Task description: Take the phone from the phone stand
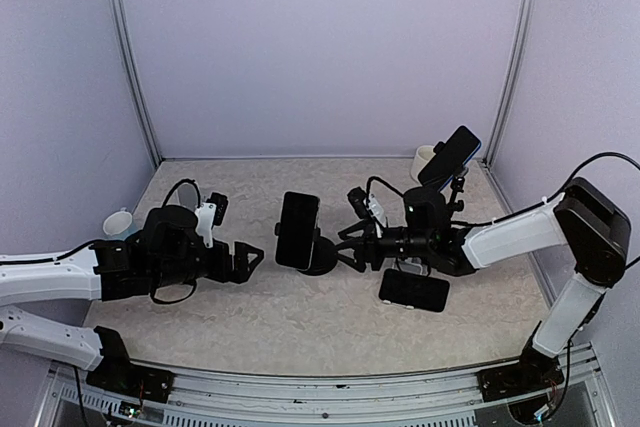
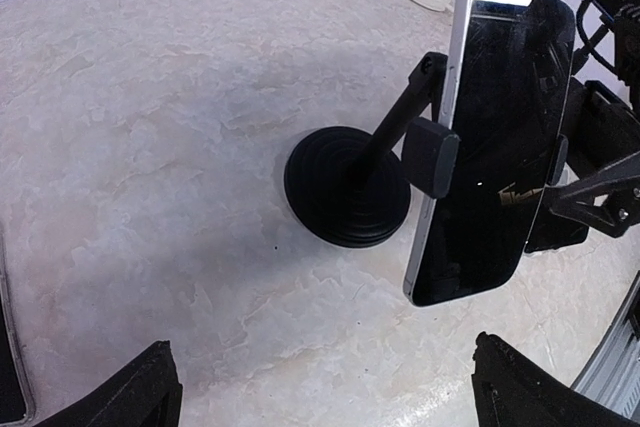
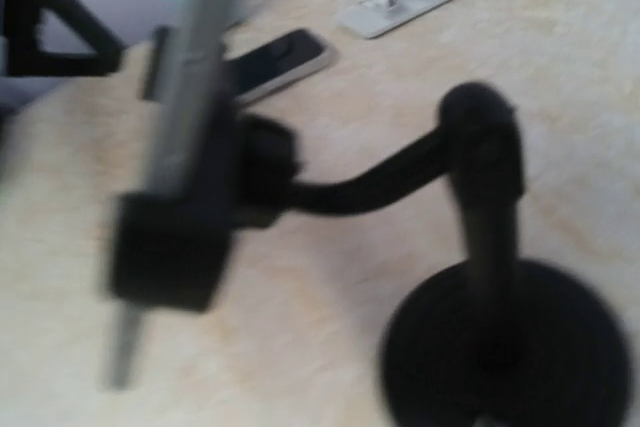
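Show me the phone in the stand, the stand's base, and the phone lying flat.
Phone in the stand (image 2: pixel 495 137): left wrist view, screen middle.
Stand base (image 2: pixel 330 197): left wrist view, disc top.
Flat phone (image 1: pixel 413 290): top external view, screen centre.

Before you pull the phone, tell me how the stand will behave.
The stand probably tips or slides: its round base is small and the phone hangs off a leaning arm. Its clamps likely grip firmly, so a tug transfers.

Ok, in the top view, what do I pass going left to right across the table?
A white cup → left gripper → phone in its stand → right gripper → phone lying flat.
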`<state>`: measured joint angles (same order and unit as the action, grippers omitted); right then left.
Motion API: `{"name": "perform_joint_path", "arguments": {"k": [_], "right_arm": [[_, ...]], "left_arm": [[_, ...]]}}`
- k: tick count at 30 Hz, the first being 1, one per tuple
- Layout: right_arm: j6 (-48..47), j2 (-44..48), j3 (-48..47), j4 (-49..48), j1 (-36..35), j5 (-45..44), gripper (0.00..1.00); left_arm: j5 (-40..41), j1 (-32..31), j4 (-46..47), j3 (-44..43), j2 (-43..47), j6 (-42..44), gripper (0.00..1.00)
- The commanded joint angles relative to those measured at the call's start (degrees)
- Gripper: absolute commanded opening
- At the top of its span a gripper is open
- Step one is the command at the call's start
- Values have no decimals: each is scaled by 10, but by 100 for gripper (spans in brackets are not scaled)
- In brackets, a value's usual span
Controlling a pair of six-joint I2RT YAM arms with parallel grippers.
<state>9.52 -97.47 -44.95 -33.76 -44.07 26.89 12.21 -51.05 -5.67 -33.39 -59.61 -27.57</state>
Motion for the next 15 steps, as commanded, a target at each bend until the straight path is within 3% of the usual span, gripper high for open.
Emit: {"name": "perform_joint_path", "arguments": {"k": [1,6,15], "right_arm": [[109,57,14,20,2,58,66],[201,76,-15,48,2,72,67],[285,25,-63,39,0,85,62]], "left_arm": [[-14,4,31,-12,-13,4,99],[-27,-2,43,-14,-32,6,99],[-12,-19,45,-25,-53,10,99]]}}
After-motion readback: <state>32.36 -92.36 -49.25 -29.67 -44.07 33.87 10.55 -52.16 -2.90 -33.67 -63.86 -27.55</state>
